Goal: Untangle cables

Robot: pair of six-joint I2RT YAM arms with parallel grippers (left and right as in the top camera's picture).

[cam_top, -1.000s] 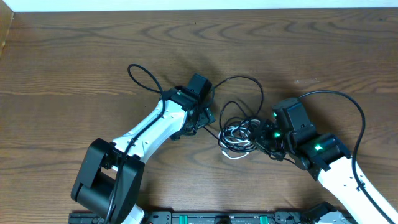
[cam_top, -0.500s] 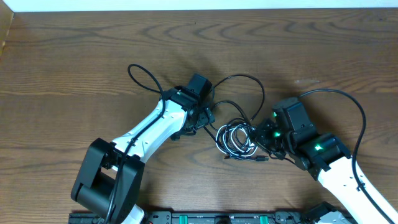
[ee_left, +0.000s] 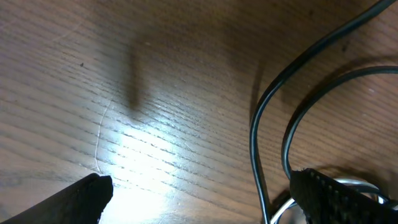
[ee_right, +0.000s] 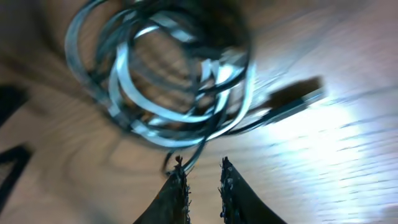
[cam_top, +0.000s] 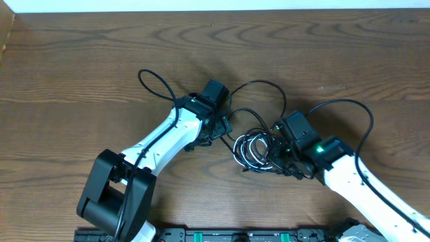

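The cables [cam_top: 254, 149] lie coiled on the table [cam_top: 80, 67], at four o'clock from the left claw [cam_top: 226, 128], which gapes wide and holds nothing. The right claw [ee_right: 202, 167], at the coil's three o'clock, is barely parted. Through the blur, nothing seems pinched.

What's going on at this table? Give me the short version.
Two robot arms are working on a tangle of cables lying on a wooden table. The left pincer is spread wide at the tangle's left edge, over two black strands, gripping nothing. The right pincer sits at the right edge with its jaws only slightly apart, and no strand is clearly clamped between them. The black and white strands lie coiled together, not yet separated.
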